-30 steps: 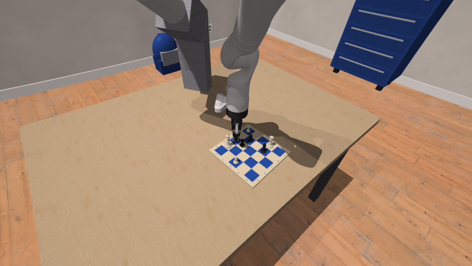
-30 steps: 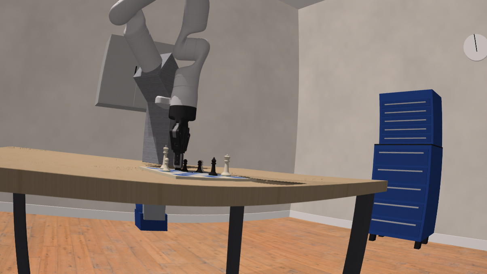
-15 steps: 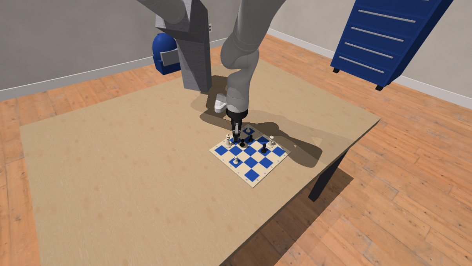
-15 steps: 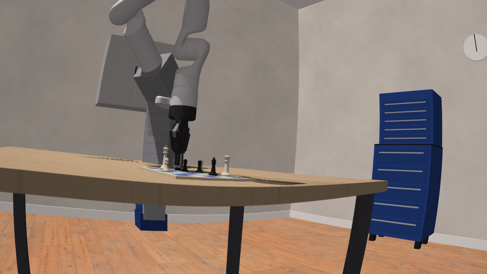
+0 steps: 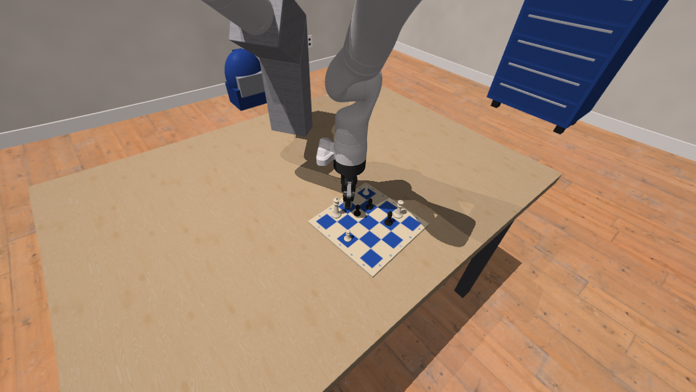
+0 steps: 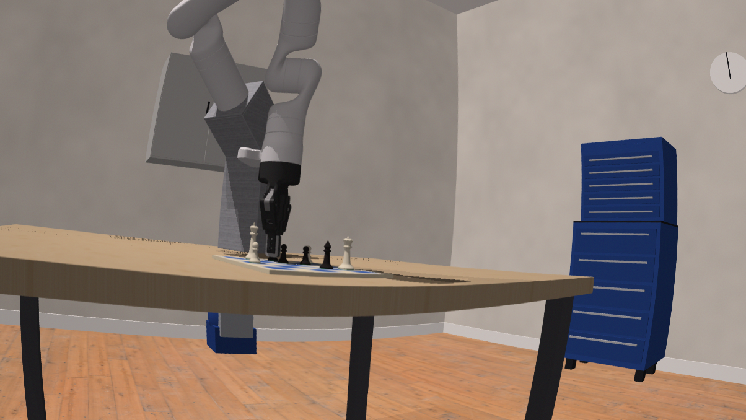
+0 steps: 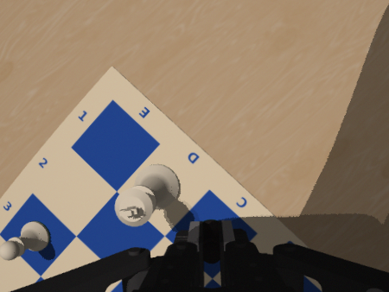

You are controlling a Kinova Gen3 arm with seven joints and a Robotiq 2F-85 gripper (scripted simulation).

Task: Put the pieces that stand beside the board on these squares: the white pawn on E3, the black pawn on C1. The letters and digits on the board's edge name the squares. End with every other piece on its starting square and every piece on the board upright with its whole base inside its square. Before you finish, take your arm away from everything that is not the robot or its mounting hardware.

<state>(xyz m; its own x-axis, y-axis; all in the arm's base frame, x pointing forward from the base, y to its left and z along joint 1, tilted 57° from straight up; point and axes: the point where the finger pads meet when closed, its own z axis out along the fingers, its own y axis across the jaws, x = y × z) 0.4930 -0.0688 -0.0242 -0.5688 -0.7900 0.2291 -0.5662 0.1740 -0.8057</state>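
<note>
As you look across the top view from the left, the white king [image 5: 336, 209] [image 6: 253, 235] [image 7: 147, 196] stands upright on D1 of the board [image 5: 358, 229] [image 6: 313, 274] [image 7: 113, 86], just beside your gripper [image 5: 347, 202] [image 6: 272, 250] [image 7: 212, 229]. Your gripper points down over C1, its fingers nearly together and clamped on the black pawn [image 6: 272, 258] [image 7: 212, 247]. That pawn is mostly hidden by the fingers; you have it low over C1, but you cannot tell whether its whole base sits inside the square.

Nearer the front, the white pawn [image 5: 347, 236] [image 6: 254, 253] [image 7: 35, 237] stands upright on E3. Just right of your fingertips, a second black pawn [image 5: 357, 210] [image 6: 283, 254] is upright on C2. Next, at the far corner, a small white piece [image 5: 366, 190] on A1 lies in shadow, and a third black pawn [image 5: 370, 203] [image 6: 305, 255] stands on B2. Farther right you see the black bishop [image 5: 389, 218] [image 6: 327, 255] on B4, then a tall white crowned piece [image 5: 399, 209] [image 6: 347, 254] on A4, both upright.
</note>
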